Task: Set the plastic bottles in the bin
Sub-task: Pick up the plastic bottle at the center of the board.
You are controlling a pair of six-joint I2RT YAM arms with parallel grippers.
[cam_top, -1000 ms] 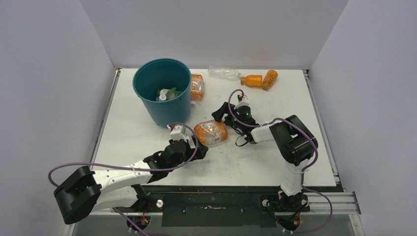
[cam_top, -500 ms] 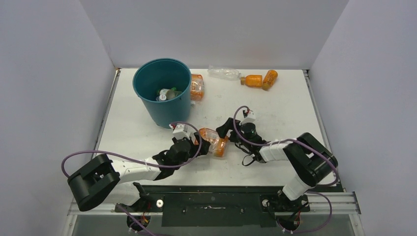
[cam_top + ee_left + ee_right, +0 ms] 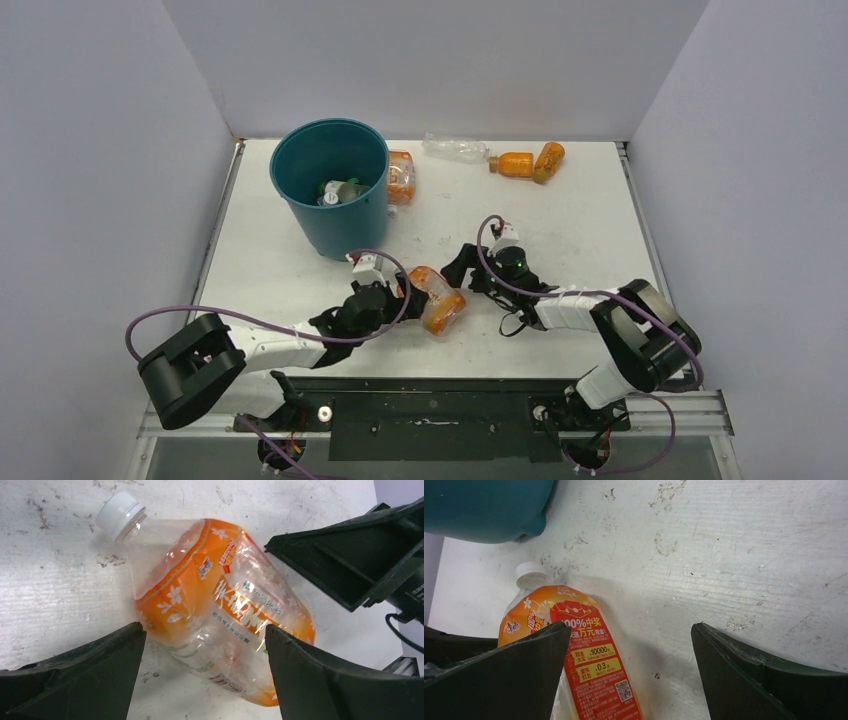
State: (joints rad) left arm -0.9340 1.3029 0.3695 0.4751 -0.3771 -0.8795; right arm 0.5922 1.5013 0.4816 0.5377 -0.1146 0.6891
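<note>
A crumpled orange-labelled bottle [image 3: 437, 303] lies near the desk's [image 3: 580, 215] near edge, the open left gripper [image 3: 204, 645] straddling it, seemingly to grasp, the right gripper [image 3: 631, 626] open beside it; the bin [image 3: 330, 225] stands far-left.

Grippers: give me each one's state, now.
Left gripper: open, fingers straddling the orange-label bottle.
Right gripper: open, holding nothing.

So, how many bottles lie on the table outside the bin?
5: front bottle between left gripper and right gripper; labelled bottle beside the bin; clear bottle and two orange bottles at the far edge. The bin may hide more.
</note>
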